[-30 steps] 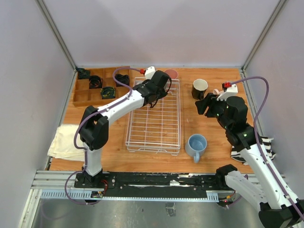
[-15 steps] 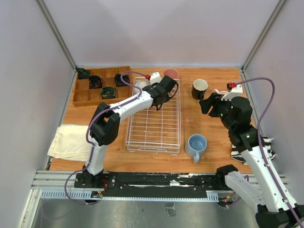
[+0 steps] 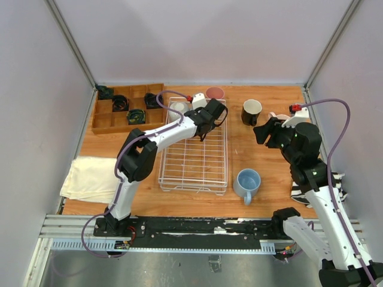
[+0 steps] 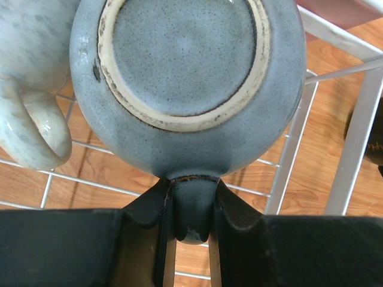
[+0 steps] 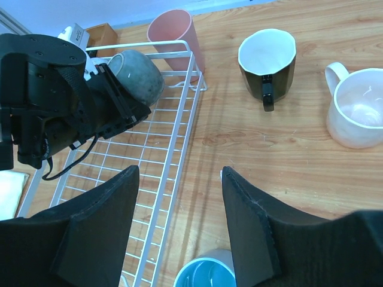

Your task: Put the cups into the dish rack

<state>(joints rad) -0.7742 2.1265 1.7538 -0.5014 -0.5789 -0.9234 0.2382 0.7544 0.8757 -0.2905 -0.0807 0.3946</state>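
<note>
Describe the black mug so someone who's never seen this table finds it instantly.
Start at the white wire dish rack in the centre. Right of its far end the black mug stands upright. Its white inside and dark outside separate it from the pale mug beside it.

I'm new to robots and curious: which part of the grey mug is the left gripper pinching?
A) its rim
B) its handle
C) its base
B: the left wrist view shows the left gripper closed on the handle of the grey mug.
</note>
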